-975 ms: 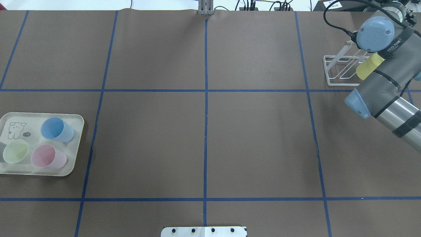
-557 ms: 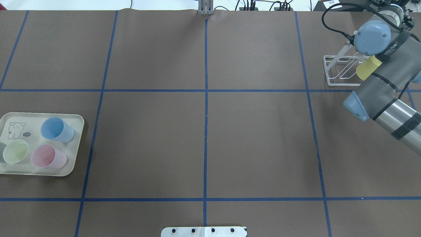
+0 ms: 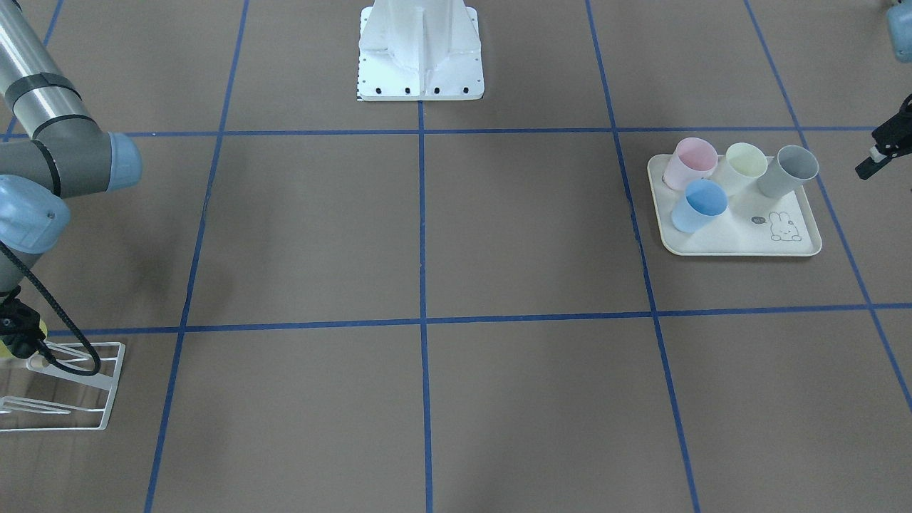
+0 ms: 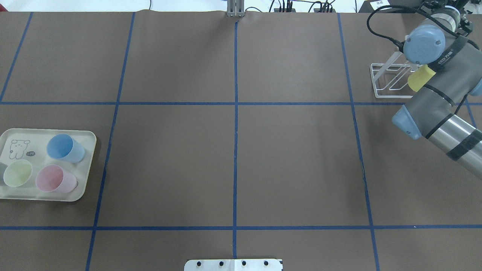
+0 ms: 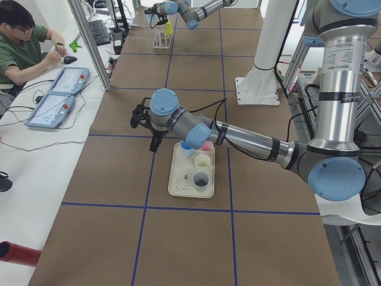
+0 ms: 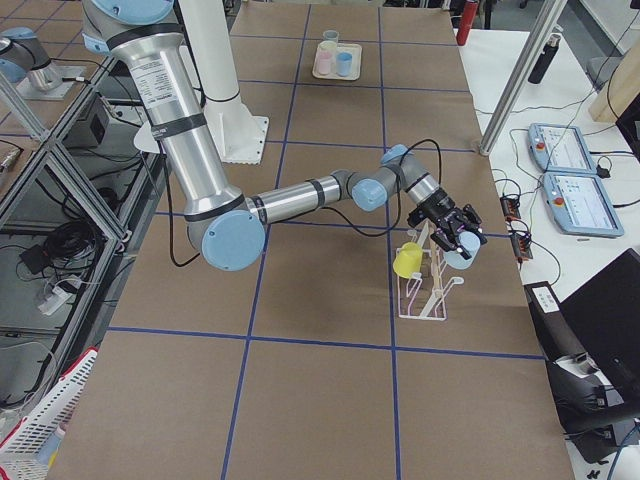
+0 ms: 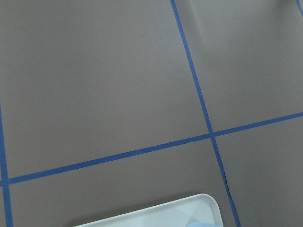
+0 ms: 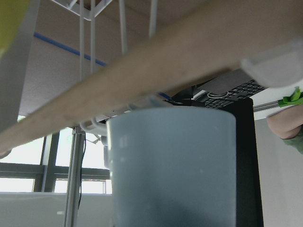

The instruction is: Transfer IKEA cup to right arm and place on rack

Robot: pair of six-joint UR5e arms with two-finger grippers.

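Right arm (image 4: 448, 79) has edged farther; its tool (image 6: 460, 245) clasps the pale-blue cup (image 8: 173, 170) at rack (image 4: 391, 96), beside yellow cup (image 4: 420, 78).

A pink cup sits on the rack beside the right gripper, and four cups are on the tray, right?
No: the cup on the rack is yellow, not pink, as the exterior right view shows. It is beside the right gripper, and four cups are on the tray.
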